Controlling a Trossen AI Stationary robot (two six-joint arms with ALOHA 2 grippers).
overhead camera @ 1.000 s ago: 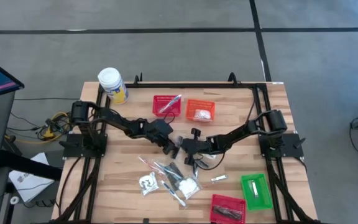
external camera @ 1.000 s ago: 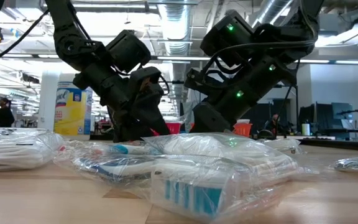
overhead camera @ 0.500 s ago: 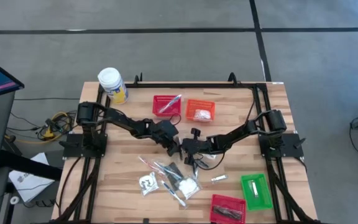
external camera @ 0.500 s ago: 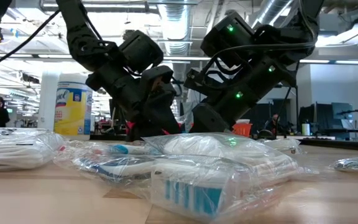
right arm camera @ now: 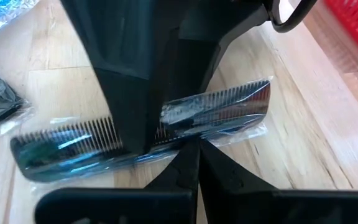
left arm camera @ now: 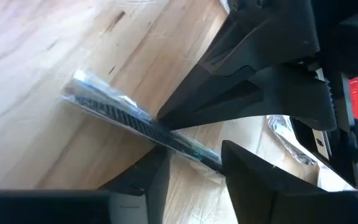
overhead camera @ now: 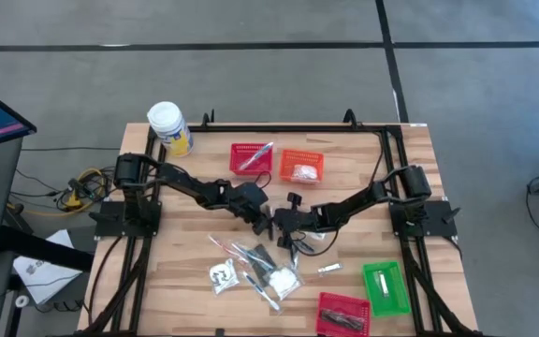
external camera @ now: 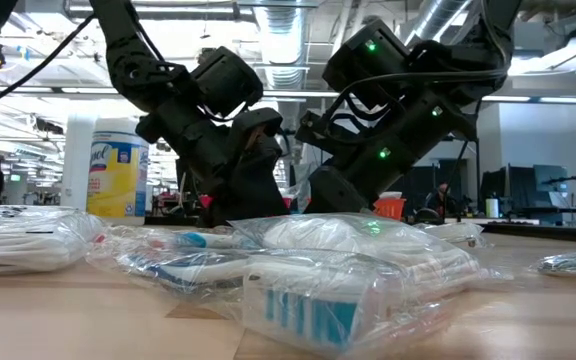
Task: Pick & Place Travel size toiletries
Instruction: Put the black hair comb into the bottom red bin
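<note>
Right wrist view, right gripper pinched on wrapped comb, left gripper straddling it, fingers apart.

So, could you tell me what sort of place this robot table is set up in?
Probably an open lab or workshop: exposed ceiling ducts overhead, desks with monitors behind the wooden table, and a bare grey floor marked with dark lines.

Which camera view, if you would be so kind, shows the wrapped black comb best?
The right wrist view: the comb shows nearly whole, teeth visible. The left wrist view gives part of it; the high view shows it small, and the low view hides it.
</note>
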